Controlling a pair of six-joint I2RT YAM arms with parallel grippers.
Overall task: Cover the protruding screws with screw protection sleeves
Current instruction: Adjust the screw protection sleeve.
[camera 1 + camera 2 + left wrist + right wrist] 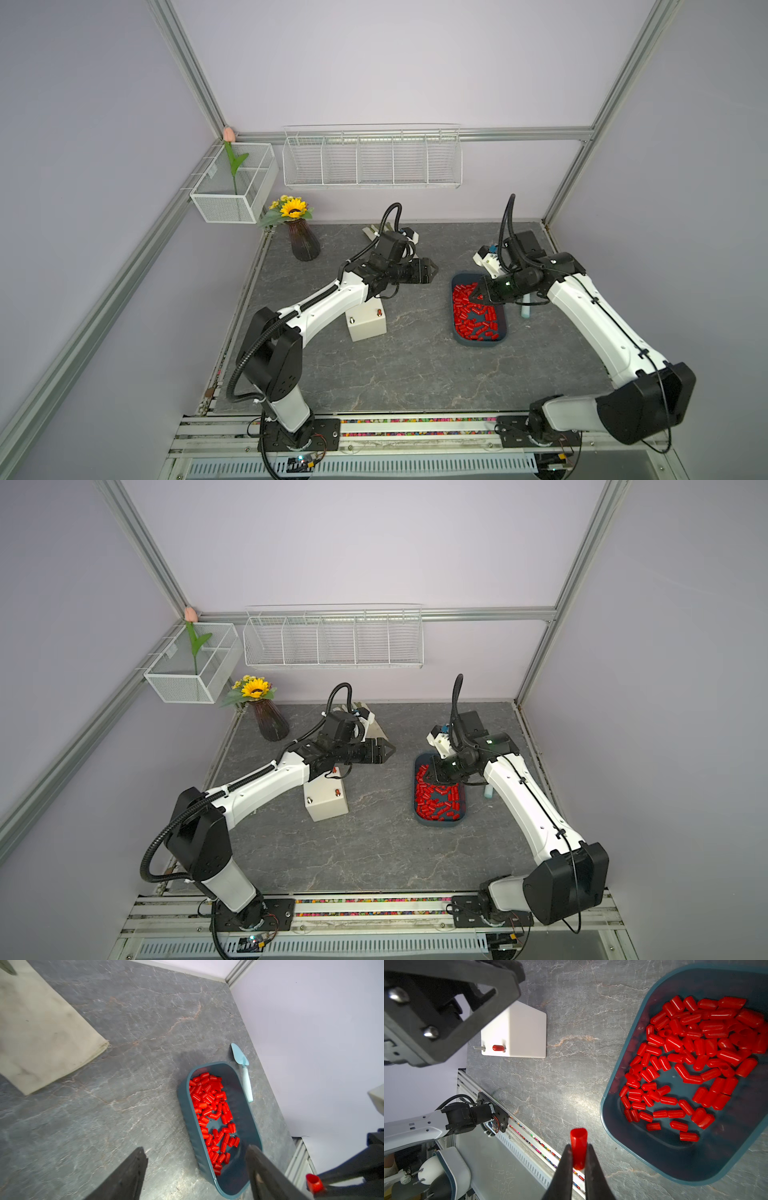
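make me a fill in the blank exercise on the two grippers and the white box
1. The right gripper has its jaws shut on one red ___.
2. The left gripper has its jaws ___ and holds nothing.
3. The red pile lies in a teal ___.
4. On the white box, beside the capped screw, the other visible screw is ___.
Missing: sleeve; open; tray; bare.

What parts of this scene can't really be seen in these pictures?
- White box, both top views: its far corners are hidden under the left arm.
- Blue scoop, both top views: mostly behind the right arm.
- Beige cloth, left wrist view: cut off by the picture's edge.
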